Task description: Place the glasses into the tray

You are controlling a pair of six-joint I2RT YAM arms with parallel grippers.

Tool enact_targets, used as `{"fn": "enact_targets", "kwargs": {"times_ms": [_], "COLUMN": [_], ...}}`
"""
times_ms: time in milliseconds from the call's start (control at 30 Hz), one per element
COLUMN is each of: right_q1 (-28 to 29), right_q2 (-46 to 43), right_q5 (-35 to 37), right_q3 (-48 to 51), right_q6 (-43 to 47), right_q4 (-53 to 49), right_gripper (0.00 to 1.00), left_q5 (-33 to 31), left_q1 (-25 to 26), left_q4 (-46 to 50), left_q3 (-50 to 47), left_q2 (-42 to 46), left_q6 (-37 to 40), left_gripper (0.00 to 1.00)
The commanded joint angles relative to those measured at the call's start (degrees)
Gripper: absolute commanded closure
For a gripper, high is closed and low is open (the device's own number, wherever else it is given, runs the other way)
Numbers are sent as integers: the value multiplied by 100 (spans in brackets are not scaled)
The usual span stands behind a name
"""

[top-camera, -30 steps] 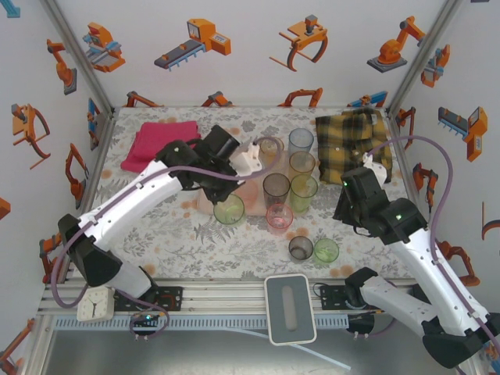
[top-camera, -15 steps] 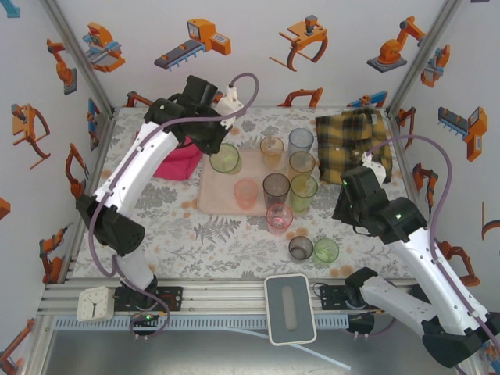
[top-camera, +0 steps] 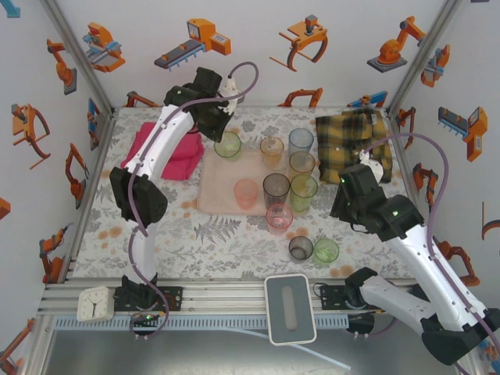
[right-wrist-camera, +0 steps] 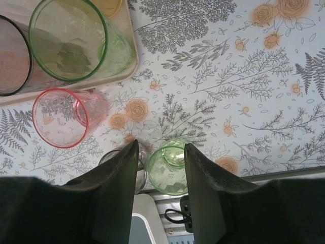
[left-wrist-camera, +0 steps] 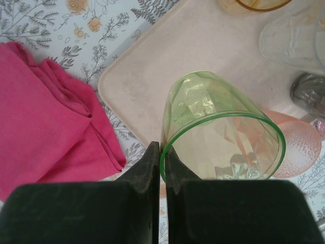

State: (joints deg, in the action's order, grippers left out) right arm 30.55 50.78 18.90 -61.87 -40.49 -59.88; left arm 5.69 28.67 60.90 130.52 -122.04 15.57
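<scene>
thin grip at the tray's corner

top view: the left pincer (top-camera: 222,131) reaches to the far left corner of the tray (top-camera: 215,201) and pinches the green glass (top-camera: 227,145) by its wall. the glass is right at the tray's far edge. the likeliest slip, as i judge it, is a release onto the low rim. the base would rock and the glass would roll toward the towel (top-camera: 168,148) or onto the table (top-camera: 156,234). more glasses stand further right on the tray, apart from this one, so a knock looks unlikely. three are not in yet. the pink glass (top-camera: 279,217) stands just off the tray's near edge, and the grey glass (top-camera: 301,248) and the near green glass (top-camera: 326,250) stand side by side toward the near edge of the table.

left wrist view: the fingers are pressed together with only one wall of the green glass between them. the glass hangs to the right of them, mouth toward the camera and base over the tray's corner. i cannot tell whether the base touches the tray. such a one-wall hold could let it swivel or slide out. the glass is translucent pale green with a thin wall, a smooth rim and a faceted bottom. it looks light and apt to bounce.

right wrist view: the right pincer (right-wrist-camera: 160,147) is spread and empty, above the near green glass. the grey glass is just beside it, partly behind the left finger. a careless descent could clip the grey glass and tip it.
</scene>
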Motion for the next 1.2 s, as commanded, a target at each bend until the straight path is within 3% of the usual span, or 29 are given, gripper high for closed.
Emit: {"fn": "enact_targets", "kwargs": {"times_ms": [0, 367, 1167], "right_q1": [-19, -21, -39], "right_q2": [30, 166, 143], "right_q5": [1, -69, -93], "right_q3": [52, 141, 328], "right_q6": [24, 24, 71], "right_q4": [91, 219, 261], "right_gripper": [59, 59, 58], "left_q5": [202, 379, 90], "left_q1": [-19, 40, 481], "left_q4": [52, 51, 75], "left_q3": [304, 460, 565], "left_q2": [-181, -691, -1355], "left_q6": [-197, -379, -366], "left_gripper": [100, 100, 99]}}
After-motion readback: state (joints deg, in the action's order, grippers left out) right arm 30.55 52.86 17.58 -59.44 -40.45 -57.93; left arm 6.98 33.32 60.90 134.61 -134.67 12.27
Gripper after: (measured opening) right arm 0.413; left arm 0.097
